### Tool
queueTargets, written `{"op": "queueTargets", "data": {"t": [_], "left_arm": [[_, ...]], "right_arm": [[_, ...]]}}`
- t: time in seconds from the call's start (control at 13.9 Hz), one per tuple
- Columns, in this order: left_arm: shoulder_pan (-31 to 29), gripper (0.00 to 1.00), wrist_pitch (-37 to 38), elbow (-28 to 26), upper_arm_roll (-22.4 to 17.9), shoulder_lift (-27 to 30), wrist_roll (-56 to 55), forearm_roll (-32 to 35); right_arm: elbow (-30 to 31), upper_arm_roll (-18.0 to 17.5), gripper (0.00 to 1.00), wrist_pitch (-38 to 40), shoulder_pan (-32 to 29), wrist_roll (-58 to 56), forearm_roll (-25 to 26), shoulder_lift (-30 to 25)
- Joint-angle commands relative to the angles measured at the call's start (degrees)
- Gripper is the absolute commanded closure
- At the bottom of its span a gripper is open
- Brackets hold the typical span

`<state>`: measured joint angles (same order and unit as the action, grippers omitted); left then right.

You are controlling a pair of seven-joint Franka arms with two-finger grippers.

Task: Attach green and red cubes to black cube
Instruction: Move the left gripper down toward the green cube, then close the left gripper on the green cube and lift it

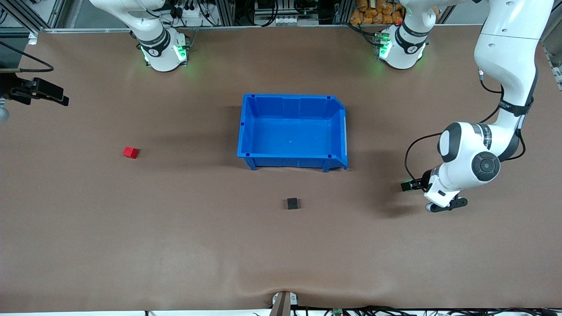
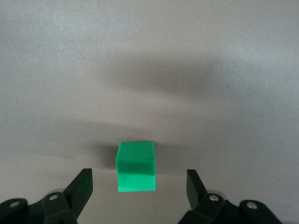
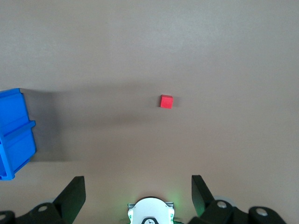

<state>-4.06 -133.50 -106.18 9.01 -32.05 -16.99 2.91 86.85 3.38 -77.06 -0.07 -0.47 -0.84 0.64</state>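
2 left gripper [image 2: 139, 186] fingers [image 2: 81, 186] straddle green cube [image 2: 135, 172], untouched.

The brown table [image 1: 175, 245] carries a blue bin [image 1: 248, 127], red cube [image 1: 130, 152], black cube [image 1: 292, 203] and green cube [image 2: 135, 166].

Front cam is sitting high, facing both arm bases and looking down on the whole tabletop [image 1: 175, 245]. Left wrist cam is looking close down past the left hand [image 2: 139, 186] at the green cube [image 2: 135, 167] sitting between its spread fingers [image 2: 80, 187]. Right wrist cam is riding higher above the tabletop, looking past the right hand [image 3: 138, 192], w/ the red cube [image 3: 166, 101] well ahead of it. Right wrist & front cams are sharing the red cube and the blue bin [image 1: 293, 131].
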Motion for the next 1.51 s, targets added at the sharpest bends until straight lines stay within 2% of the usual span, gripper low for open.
{"op": "queueTargets", "data": {"t": [0.0, 0.22, 0.43, 0.58, 0.65, 0.72, 0.79, 1.08, 1.15, 1.44], "left_arm": [[-0.3, 0.15, -2.1, 0.7, 0.0, -1.8, -0.5, 0.6], [-0.3, 0.26, -2.4, 0.7, -0.1, -2.3, -0.6, 0.6], [-0.3, 0.42, -2.5, 0.7, -0.1, -2.4, -0.9, 0.5], [-0.8, 0.56, -2.8, 0.5, -0.1, -2.4, -1.2, 0.0], [-1.1, 0.65, -3.1, 0.5, -0.1, -2.4, -2.0, 0.0], [-1.2, 0.8, -3.1, 0.7, -0.1, -2.4, -2.7, -0.1], [-1.2, 0.87, -3.1, 0.9, -0.1, -2.3, -3.6, -0.1], [-0.9, 0.92, -4.0, 2.7, 0.0, -2.4, -7.4, -1.2], [-0.3, 1.0, -4.0, 3.4, 0.0, -2.7, -7.6, -1.3], [0.9, 1.0, -4.0, 8.2, 0.6, -4.6, -19.4, -1.3]], "right_arm": [[1.4, -0.3, 0.0, -1.2, -0.4, 0.6, 0.7, -0.2], [1.6, -0.3, 0.0, -1.3, -0.4, 0.6, 0.7, -0.1], [2.3, -0.3, 0.0, -1.6, -0.5, 0.6, 0.7, 0.0], [2.4, -0.3, 0.0, -1.9, -0.5, 0.6, 0.7, 0.2], [2.4, -0.3, 0.0, -1.9, -0.5, 0.6, 0.7, 0.2], [2.4, -0.3, 0.0, -1.9, -0.5, 0.6, 0.7, 0.2], [2.5, -0.3, 0.0, -1.9, -0.4, 0.6, 0.7, 0.2], [3.1, -0.3, 0.0, -2.5, -0.4, 0.6, 0.7, 0.8], [3.7, -0.3, 0.0, -3.1, -0.4, 0.6, 0.7, 0.8], [5.0, -0.3, 0.0, -4.2, -0.4, 0.6, 0.7, 0.8]]}}
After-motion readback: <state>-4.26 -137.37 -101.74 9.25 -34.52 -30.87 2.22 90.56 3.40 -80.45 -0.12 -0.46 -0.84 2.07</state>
